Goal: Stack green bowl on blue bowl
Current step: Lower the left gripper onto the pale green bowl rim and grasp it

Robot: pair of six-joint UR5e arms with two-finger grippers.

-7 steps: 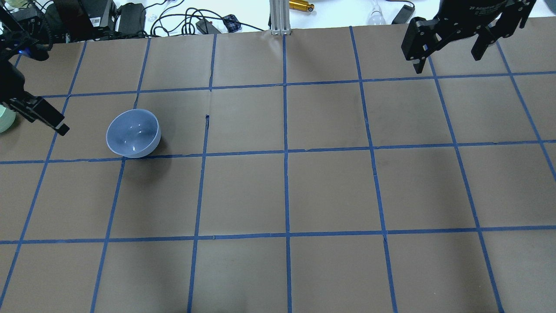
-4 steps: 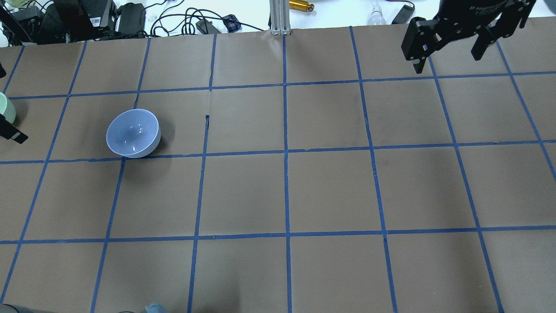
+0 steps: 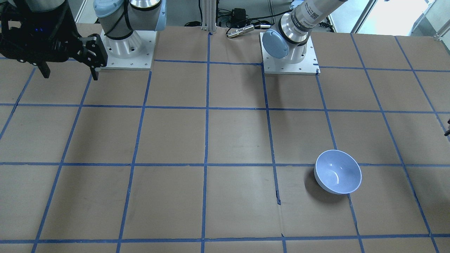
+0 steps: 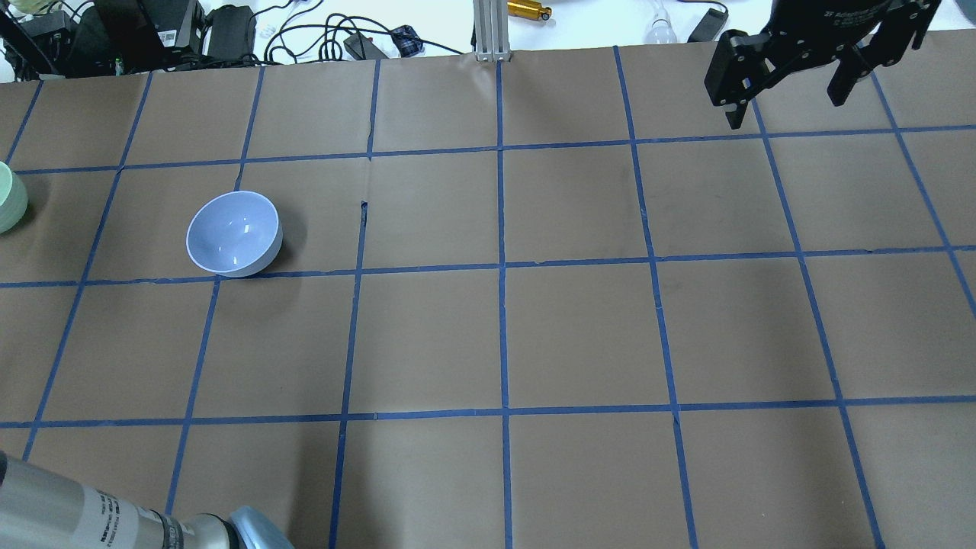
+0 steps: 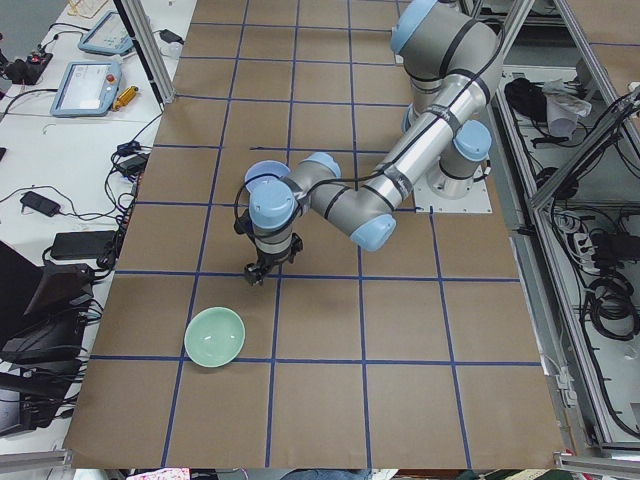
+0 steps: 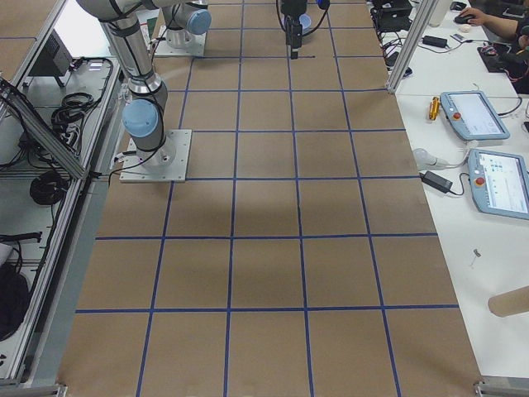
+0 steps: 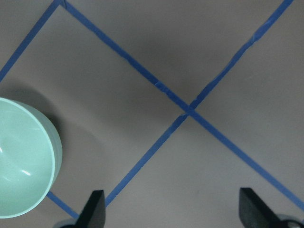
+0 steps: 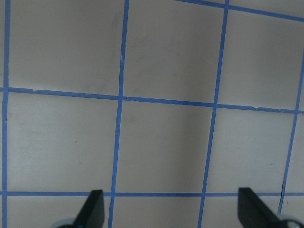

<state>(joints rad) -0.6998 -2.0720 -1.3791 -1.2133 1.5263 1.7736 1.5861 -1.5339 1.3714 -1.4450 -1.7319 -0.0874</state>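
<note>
Brown paper (image 4: 579,335) gridded with blue tape (image 4: 503,305) spreads underneath. The left gripper (image 7: 173,213) hangs empty with its fingers spread. The green bowl (image 7: 23,161) sits well below the fingertips, off to one side, outside the gap. The right gripper (image 4: 787,107) gapes too, well apart from the blue bowl (image 4: 234,232).

Robotics lab: a tape-gridded table (image 4: 579,335) lay beneath the right gripper (image 4: 787,107), with cables (image 4: 320,34) and teach pendants (image 6: 474,115) beyond it.
</note>
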